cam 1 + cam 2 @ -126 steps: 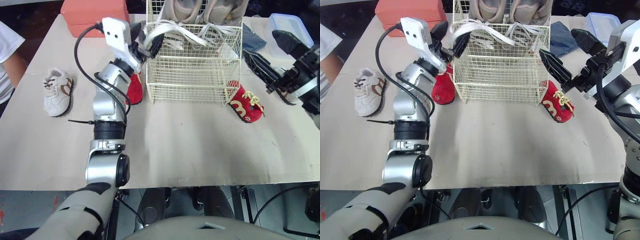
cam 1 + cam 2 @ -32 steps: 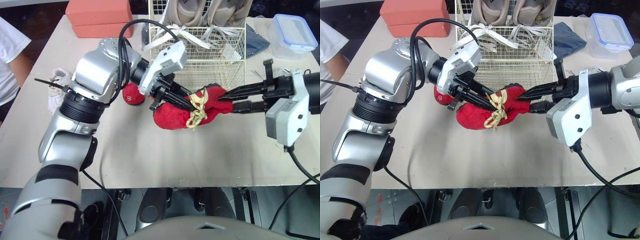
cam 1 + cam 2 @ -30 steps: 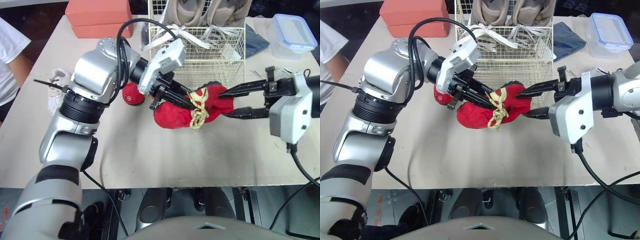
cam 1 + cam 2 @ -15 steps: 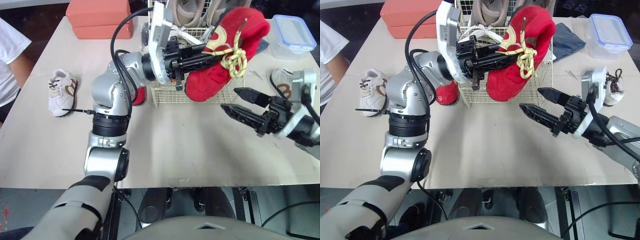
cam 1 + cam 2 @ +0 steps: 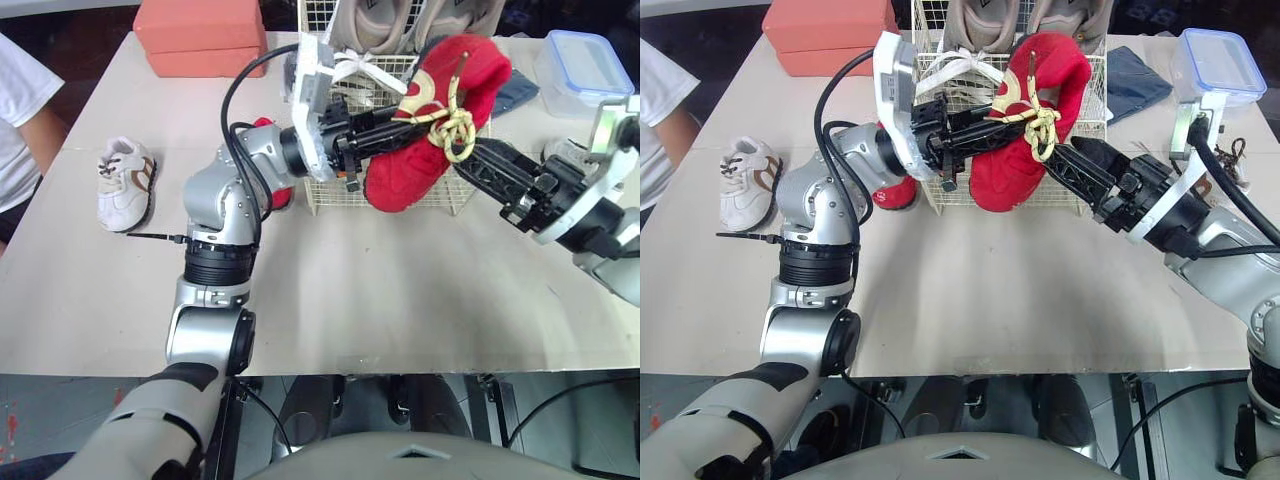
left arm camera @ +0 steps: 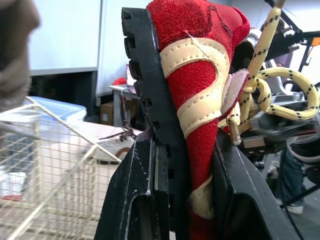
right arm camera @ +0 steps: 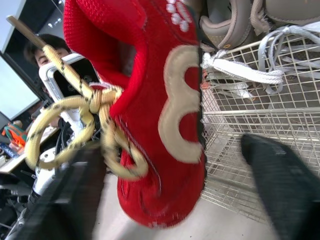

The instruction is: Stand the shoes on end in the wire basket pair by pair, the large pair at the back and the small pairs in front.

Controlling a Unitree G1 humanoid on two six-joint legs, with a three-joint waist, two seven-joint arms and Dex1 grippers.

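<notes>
You can enter the wire basket (image 5: 322, 192) only from above at its front. The large beige shoes (image 5: 385, 18) fill the back, and their white laces (image 5: 365, 68) trail forward over the rim. Before the front wall hangs the red shoe (image 5: 430, 120), pinched in the left gripper (image 6: 182, 145) with the right gripper (image 7: 172, 147) spread either side of it, so both arms crowd that approach. A second red shoe (image 5: 895, 192) lies just beside the basket's left wall. The near table (image 5: 400, 290) is bare, so you have free passage there.
</notes>
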